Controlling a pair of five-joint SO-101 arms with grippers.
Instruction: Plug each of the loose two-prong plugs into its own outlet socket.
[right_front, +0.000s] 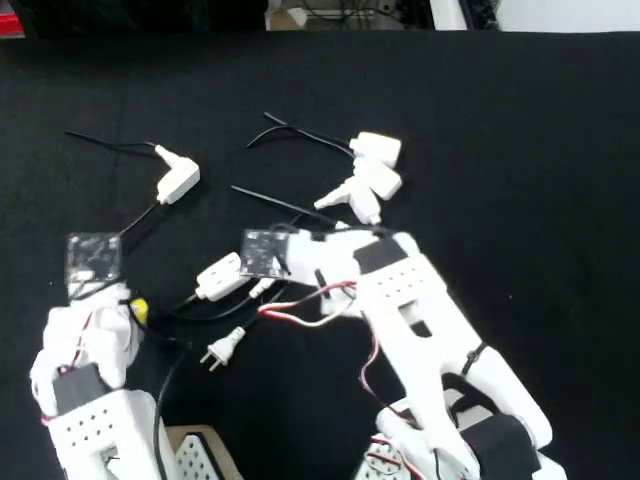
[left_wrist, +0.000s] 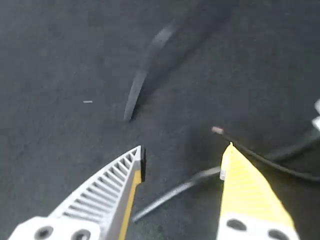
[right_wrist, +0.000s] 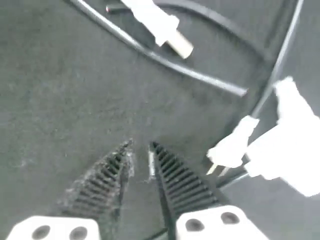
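Starting with the high view, a black cloth tabletop (right_front: 520, 150) is seen carrying several white plastic parts. A white two-prong plug (right_front: 222, 350) lies near the front, between the two arms. Its long axis runs on a diagonal, with the prongs pointed toward the near left and the cord end toward the far right. Just beyond it, a white oblong outlet socket (right_front: 218, 275) lies on a similar diagonal. A white angled plug (right_front: 176, 180) is placed farther back on the left, its thin black lead (right_front: 110, 148) trailing leftward. A cluster of white socket blocks (right_front: 377, 165) is found well apart, at the back centre. The white left arm (right_front: 85, 340) is at the near left. The white right arm (right_front: 420, 320) is at the near right, its wrist just beside the oblong outlet socket.

In the left wrist view, the left end effector (left_wrist: 185, 148) is shown with its white and yellow fingers spread well apart above the cloth, a grey-black cable (left_wrist: 170, 197) lying below the gap.

In the right wrist view, the right end effector (right_wrist: 141, 146) is seen with its black ribbed fingers drawn close, a narrow gap left between the tips over bare cloth. A small white pronged plug (right_wrist: 230, 150) lies just beside a white block (right_wrist: 292, 150), its two prongs pointed toward the nearer black finger. A white plug with a brass-coloured tip (right_wrist: 160, 25) lies farther off among black cables.
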